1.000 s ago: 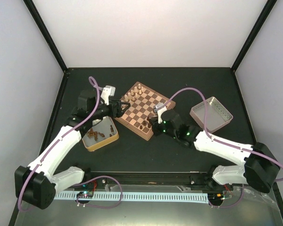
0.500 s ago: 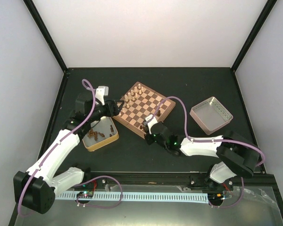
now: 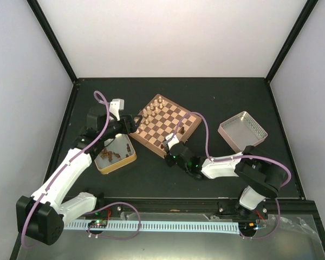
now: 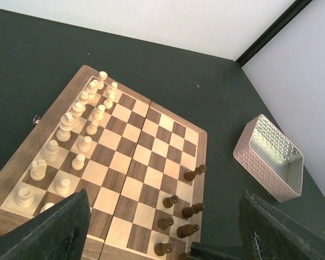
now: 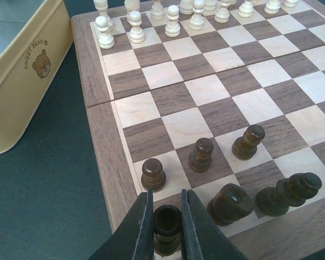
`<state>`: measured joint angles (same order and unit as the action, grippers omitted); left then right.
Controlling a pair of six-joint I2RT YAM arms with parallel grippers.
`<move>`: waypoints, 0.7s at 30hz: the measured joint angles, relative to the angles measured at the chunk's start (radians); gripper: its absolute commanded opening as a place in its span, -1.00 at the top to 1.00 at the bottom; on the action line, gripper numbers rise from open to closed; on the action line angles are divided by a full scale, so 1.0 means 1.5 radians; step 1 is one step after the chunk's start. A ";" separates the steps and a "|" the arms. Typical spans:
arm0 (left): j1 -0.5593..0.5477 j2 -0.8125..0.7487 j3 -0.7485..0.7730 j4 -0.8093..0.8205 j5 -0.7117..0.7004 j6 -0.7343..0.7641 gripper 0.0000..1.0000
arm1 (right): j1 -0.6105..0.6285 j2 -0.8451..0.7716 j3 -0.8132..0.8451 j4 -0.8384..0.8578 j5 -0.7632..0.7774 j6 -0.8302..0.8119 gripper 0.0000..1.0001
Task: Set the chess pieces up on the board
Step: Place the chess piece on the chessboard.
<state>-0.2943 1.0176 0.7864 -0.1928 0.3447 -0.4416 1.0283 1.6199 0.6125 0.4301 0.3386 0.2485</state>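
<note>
The board (image 3: 149, 147) lies at the table's middle, with cream men along its far-left side. Several dark chess pieces (image 4: 168, 201) stand in its near-right corner area. My right gripper (image 5: 167, 216) is shut on a dark piece (image 5: 167, 221), upright over the corner square by the board's rim (image 5: 100, 130). A dark pawn (image 5: 153, 173) stands just beyond it and other dark men (image 5: 230, 203) to its right. In the top view the right gripper (image 3: 171, 145) sits at the board's near edge. My left gripper (image 3: 134, 123) hovers open and empty at the board's left corner.
A yellow tin (image 3: 131, 157) holding loose dark pieces sits left of the board, its wall (image 5: 21, 70) close to the right gripper. A pale metal tray (image 3: 242, 131) lies to the right of the board. The cream chessmen (image 4: 70, 124) fill two rows.
The right arm has folded in, carrying its shut gripper left along the board's near edge to the corner square. The left arm drew back slightly and now holds still.
</note>
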 measured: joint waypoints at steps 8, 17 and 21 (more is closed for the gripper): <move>0.007 0.011 0.000 0.005 0.014 -0.003 -0.53 | 0.000 0.021 0.000 0.024 0.012 -0.009 0.72; 0.014 0.021 0.000 0.005 0.035 -0.005 -0.53 | 0.000 0.023 0.000 0.030 0.026 -0.019 0.41; 0.018 0.023 0.000 0.006 0.045 -0.005 -0.53 | 0.000 0.016 0.000 0.021 0.023 -0.012 0.38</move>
<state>-0.2680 1.0523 0.7860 -0.1844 0.4122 -0.4496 1.0283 1.6444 0.6125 0.4614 0.3737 0.2302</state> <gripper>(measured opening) 0.766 0.306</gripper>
